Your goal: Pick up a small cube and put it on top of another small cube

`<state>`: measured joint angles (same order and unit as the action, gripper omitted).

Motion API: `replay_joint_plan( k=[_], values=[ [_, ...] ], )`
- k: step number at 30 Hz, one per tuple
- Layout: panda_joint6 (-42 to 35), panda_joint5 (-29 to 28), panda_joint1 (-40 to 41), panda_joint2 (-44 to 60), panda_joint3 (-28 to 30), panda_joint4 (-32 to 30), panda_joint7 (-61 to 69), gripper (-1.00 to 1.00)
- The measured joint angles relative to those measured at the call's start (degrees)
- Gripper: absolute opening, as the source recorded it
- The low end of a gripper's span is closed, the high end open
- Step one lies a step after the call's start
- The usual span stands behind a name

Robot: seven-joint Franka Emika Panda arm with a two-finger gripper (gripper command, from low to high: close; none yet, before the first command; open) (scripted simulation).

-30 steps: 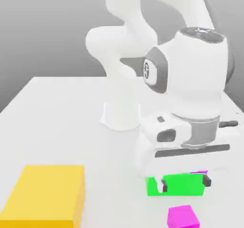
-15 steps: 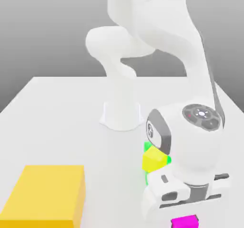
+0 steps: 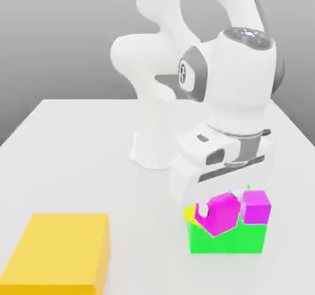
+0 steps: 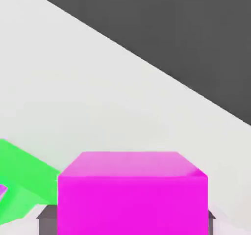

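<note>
My gripper (image 3: 220, 209) is shut on a small magenta cube (image 3: 223, 215), which hangs tilted in front of the upper edge of the green block (image 3: 227, 241). In the hand view that cube (image 4: 132, 195) sits between my dark grey fingers (image 4: 48, 221), with my gripper (image 4: 130, 220) closed on its sides. A second small magenta cube (image 3: 256, 206) rests on top of the green block, just to the exterior view's right of the held one. I cannot tell whether the two cubes touch.
A small yellow cube (image 3: 193, 212) peeks out at the green block's top left corner. A large yellow block (image 3: 61, 250) lies at the front left of the white table (image 3: 80, 158). The arm's base (image 3: 157, 149) stands behind the blocks.
The gripper went from open over the green block down to the front magenta cube, shut on it, and has risen with it to beside the other magenta cube.
</note>
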<state>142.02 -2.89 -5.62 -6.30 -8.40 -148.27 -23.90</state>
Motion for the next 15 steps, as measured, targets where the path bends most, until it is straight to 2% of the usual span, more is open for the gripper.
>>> replay_joint_plan(
  k=[6,11,12,15],
  values=[
    [-4.9,4.5,-3.2,-12.3,3.5,-7.4,17.0,-1.00],
    [4.2,4.9,-3.6,-6.3,3.9,-10.7,19.4,-1.00],
    [6.1,4.8,-3.5,-4.9,3.8,-11.1,19.3,1.00],
    [6.1,4.8,-3.5,-4.9,3.8,-11.1,19.3,1.00]
  ],
)
